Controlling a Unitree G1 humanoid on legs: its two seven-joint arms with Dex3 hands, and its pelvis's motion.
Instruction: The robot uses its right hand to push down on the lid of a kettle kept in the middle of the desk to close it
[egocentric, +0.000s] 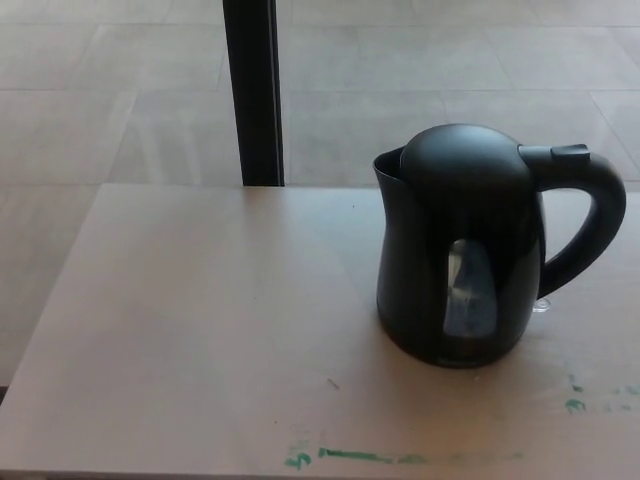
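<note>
Kettle (460, 250) upright on bench (200, 330), right of centre; handle (590, 225) pointing right, spout (388, 165) left, lid (465, 160) down. No fingers visible.

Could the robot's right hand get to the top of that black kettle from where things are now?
Probably yes. Nothing stands over or beside the kettle; its domed lid is bare, and the desk around it is free. The handle points to the robot's right. No hand shows yet, so its actual reach is unseen.
</note>
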